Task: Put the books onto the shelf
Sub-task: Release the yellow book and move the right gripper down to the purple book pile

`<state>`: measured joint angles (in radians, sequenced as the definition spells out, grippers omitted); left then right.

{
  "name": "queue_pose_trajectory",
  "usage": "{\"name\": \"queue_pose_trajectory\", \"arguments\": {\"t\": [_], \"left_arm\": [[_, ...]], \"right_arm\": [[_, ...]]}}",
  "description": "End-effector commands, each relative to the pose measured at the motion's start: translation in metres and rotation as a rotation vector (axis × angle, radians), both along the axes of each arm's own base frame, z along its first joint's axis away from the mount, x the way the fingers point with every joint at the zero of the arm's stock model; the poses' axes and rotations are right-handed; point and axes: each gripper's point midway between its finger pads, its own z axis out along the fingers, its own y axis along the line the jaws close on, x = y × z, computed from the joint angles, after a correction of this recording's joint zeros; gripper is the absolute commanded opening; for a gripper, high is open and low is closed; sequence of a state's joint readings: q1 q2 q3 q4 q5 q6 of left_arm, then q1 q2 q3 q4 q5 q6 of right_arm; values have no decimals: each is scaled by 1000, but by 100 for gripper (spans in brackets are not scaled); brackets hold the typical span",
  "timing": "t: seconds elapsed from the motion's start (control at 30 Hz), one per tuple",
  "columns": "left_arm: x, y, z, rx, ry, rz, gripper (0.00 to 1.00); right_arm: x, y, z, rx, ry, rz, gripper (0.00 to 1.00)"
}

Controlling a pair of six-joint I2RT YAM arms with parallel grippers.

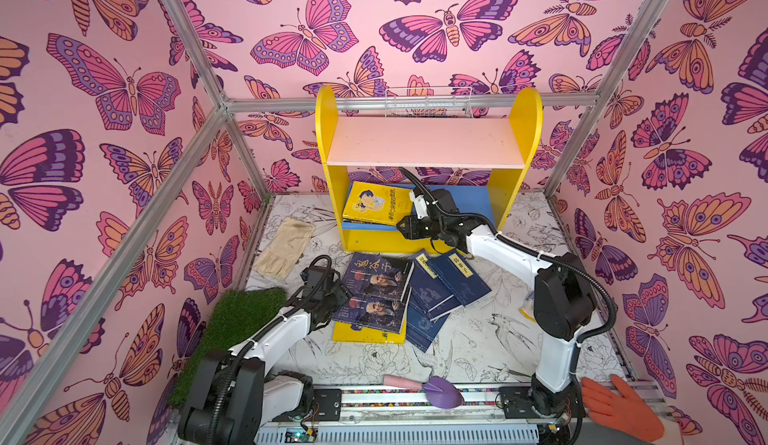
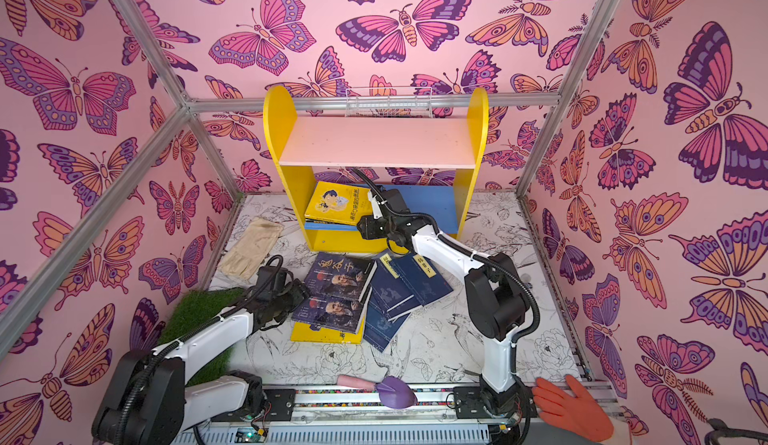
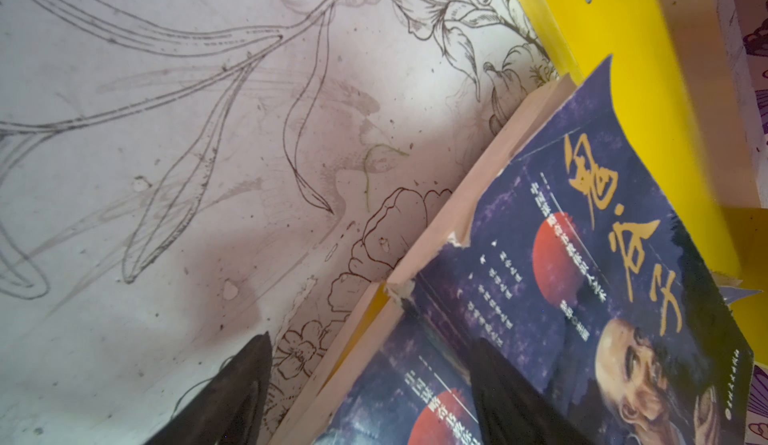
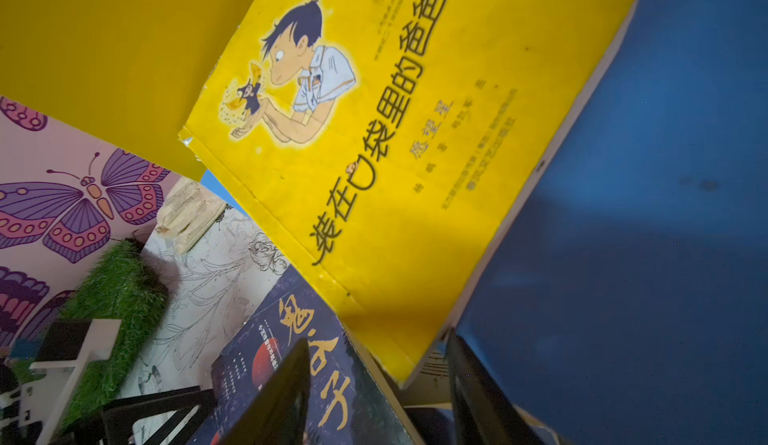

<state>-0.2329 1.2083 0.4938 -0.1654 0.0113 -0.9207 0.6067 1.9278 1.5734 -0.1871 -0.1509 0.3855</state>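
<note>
Top view: right gripper [image 1: 401, 227] at shelf [image 1: 326, 131]

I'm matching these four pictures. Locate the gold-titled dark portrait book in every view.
Top view: gold-titled portrait book lies mid-picture, just before the shelf.
Top view: same spot, before the shelf.
Left wrist: the book beside the shelf's yellow panel.
Right wrist: the book beside the yellow cartoon book.
Shared landmark: the shelf's yellow side panel.

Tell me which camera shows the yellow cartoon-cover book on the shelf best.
The right wrist view: the yellow book fills the frame, its title and cartoon boy sharp. Both top views show the yellow book small, lying on the lower level of the shelf. The left wrist view misses it.
</note>
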Motion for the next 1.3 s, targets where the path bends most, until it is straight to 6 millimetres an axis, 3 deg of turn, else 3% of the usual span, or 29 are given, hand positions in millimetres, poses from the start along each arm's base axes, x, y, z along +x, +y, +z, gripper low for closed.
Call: {"name": "queue_pose_trajectory", "arguments": {"t": [0.0, 0.2, 0.6, 0.73, 0.83, 0.93, 1.03, 1.27], "left_arm": [[-4, 0, -1, 10, 29, -21, 77], [-3, 0, 0, 13, 29, -31, 76], [-3, -1, 1, 9, 27, -30, 76], [-3, -1, 4, 11, 17, -35, 76], [-1, -1, 8, 14, -1, -47, 76], [4, -1, 17, 32, -32, -70, 76], [11, 0, 28, 55, -71, -86, 77], [34, -3, 43, 38, -121, -122, 78]], "right_arm": [[5, -3, -15, -99, 1, 23, 48], [9, -1, -28, -152, 10, 54, 41], [10, -4, -27, -165, -7, 63, 23], [9, -4, -23, -153, -19, 65, 28], [2, -8, -9, -119, -57, 61, 42], [-13, -21, 7, -106, -102, 41, 50], [-40, -32, 8, -103, -85, 54, 52], [-125, -24, -43, -94, 103, 231, 54]]}}
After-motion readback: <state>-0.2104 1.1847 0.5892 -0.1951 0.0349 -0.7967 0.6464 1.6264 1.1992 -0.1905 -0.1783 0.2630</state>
